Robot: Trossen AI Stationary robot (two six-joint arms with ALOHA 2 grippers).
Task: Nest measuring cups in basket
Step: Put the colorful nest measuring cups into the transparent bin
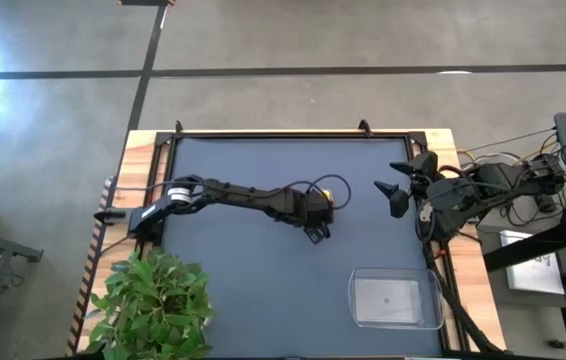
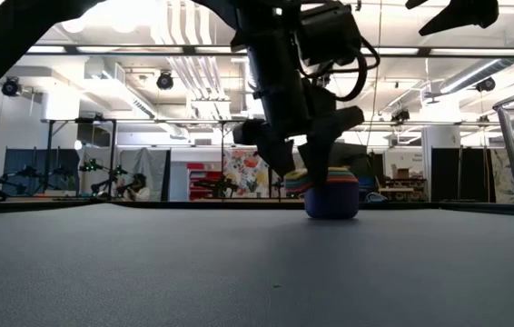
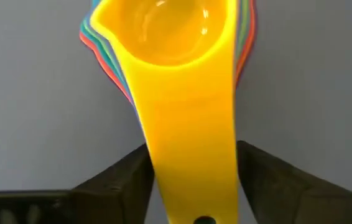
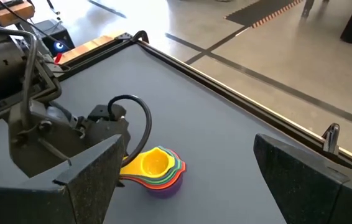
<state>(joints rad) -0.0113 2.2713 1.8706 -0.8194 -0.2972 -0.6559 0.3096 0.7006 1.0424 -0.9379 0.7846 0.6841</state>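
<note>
The measuring cups point(image 4: 158, 169) stand nested in one stack on the dark mat point(image 1: 263, 270), right of its middle, with the yellow cup point(image 3: 163, 28) on top and a purple one point(image 2: 331, 202) at the bottom. Their handles point toward my left gripper point(image 3: 193, 149), which slants down over them, open, a finger on either side of the yellow handle. The clear basket point(image 1: 353, 295) sits at the near right of the mat with nothing in it. My right gripper point(image 1: 395, 195) hangs open in the air at the mat's right side, well above the stack. My left gripper has the yellow cup's handle point(image 3: 191, 124) between its two fingers point(image 3: 123, 177), which come from above, slanting toward the table's right and lie across the handle. Whether they touch its edges I cannot tell. The stack's base rests on the mat point(image 2: 331, 214).
A potted green plant point(image 1: 153, 305) stands at the table's near left corner. A raised frame point(image 1: 293, 134) runs along the mat's far edge. Cables and gear point(image 1: 533, 190) lie off the table's right side.
</note>
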